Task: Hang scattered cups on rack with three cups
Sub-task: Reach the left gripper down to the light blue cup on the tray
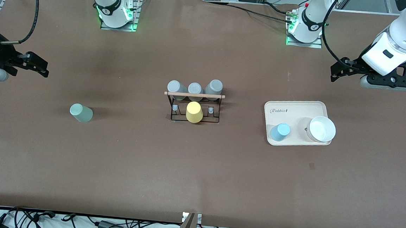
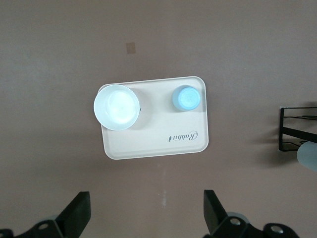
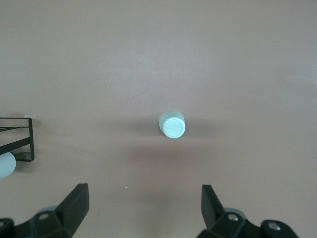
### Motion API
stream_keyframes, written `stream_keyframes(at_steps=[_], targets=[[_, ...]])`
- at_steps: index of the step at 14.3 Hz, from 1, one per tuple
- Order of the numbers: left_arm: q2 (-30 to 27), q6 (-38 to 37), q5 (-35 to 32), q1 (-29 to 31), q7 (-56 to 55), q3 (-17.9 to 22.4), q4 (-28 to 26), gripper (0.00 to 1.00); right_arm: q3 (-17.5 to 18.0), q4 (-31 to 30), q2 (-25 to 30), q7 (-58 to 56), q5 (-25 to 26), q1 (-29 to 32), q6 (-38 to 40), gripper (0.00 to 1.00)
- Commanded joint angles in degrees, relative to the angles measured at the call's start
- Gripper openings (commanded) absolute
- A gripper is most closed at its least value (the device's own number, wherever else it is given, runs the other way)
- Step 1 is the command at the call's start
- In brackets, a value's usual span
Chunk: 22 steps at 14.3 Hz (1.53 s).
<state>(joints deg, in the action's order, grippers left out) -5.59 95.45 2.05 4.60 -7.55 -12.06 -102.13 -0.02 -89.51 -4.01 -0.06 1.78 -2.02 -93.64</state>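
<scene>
The pale mint-green cup [image 1: 81,112] stands mouth down on the bare table toward the right arm's end; it also shows in the right wrist view [image 3: 172,124]. The light blue cup [image 1: 280,131] stands mouth down on the cream tray [image 1: 295,107], also in the left wrist view [image 2: 186,98]. The black wire rack [image 1: 193,106] with its wooden rod stands mid-table, holding three grey cups [image 1: 194,89] and a yellow cup [image 1: 194,112]. My left gripper [image 1: 335,71] is open and empty, up over the table beside the tray [image 2: 146,198]. My right gripper [image 1: 42,66] is open and empty over the table's end [image 3: 143,191].
A white bowl [image 1: 322,129] sits on the tray beside the blue cup, also in the left wrist view [image 2: 117,106]. The rack's edge shows in the left wrist view [image 2: 297,131] and the right wrist view [image 3: 20,136]. The arm bases stand along the table's edge farthest from the camera.
</scene>
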Motion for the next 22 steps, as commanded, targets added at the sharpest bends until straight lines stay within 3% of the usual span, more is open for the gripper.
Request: stream_keyframes(at_steps=[1, 6, 9, 13, 20, 22], targets=[[-0.39, -1.05, 1.29, 0.06, -0.45, 0.02, 0.35, 1.00, -0.15, 0.83, -0.30, 0.14, -0.11, -0.26, 0.74, 1.00], [0.66, -1.05, 1.38, -0.21, -0.45, 0.02, 0.70, 1.00, -0.15, 1.09, -0.38, -0.38, -0.02, -0.09, 0.82, 1.00], [6.81, -0.53, 1.64, -1.00, 0.43, 0.02, 1.40, 1.00, -0.15, 1.09, -0.38, -0.12, -0.02, -0.26, 0.91, 1.00], [21.47, 7.01, 0.76, -5.74, -0.45, 0.02, 8.43, 1.00, -0.15, 1.18, -0.38, 0.32, -0.02, -0.35, 0.91, 1.00], [33.97, 21.52, 0.15, -6.80, -0.45, 0.10, 5.10, 1.00, -0.15, 1.09, -0.29, -0.12, -0.02, -0.35, 1.00, 1.00], [32.85, 28.26, 0.15, -6.62, -0.54, 0.10, -2.42, 1.00, -0.15, 1.09, -0.29, -0.12, -0.02, -0.35, 1.00, 1.00]])
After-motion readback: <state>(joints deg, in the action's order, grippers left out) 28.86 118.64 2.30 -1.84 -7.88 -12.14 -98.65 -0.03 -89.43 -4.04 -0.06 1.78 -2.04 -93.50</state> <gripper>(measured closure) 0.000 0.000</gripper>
